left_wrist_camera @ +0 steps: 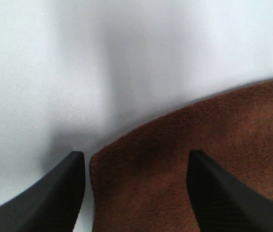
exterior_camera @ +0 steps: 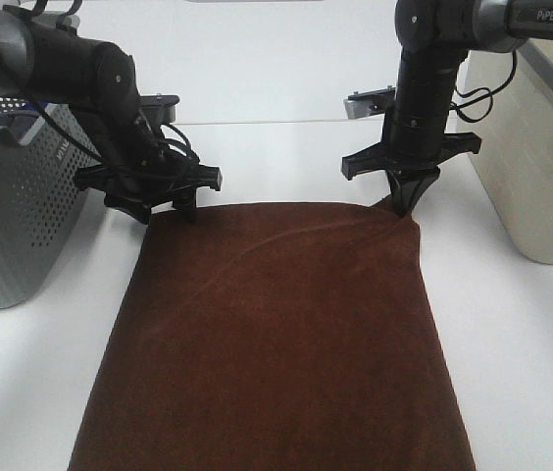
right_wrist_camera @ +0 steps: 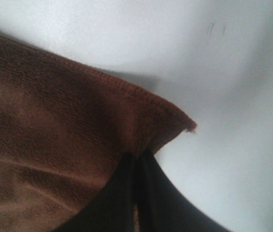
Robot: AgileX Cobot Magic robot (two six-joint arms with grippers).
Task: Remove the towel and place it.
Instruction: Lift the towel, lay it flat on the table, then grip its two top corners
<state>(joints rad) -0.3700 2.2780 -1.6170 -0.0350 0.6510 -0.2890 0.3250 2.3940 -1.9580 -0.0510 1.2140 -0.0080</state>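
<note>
The dark brown towel (exterior_camera: pixel 276 334) lies spread flat on the white table, reaching the near edge of the view. My left gripper (exterior_camera: pixel 164 209) is open at the towel's far left corner; in the left wrist view its fingers straddle that corner (left_wrist_camera: pixel 141 169), one finger (left_wrist_camera: pixel 54 193) on the table, the other over the cloth. My right gripper (exterior_camera: pixel 407 208) is shut on the towel's far right corner, which is pinched up slightly; the right wrist view shows the closed fingertips (right_wrist_camera: pixel 136 193) gripping the hem (right_wrist_camera: pixel 165 116). No care label shows.
A grey perforated basket (exterior_camera: pixel 12 196) stands at the left. A beige plastic bin (exterior_camera: pixel 541 157) stands at the right. Bare white table (exterior_camera: pixel 276 147) lies beyond the towel and along both its sides.
</note>
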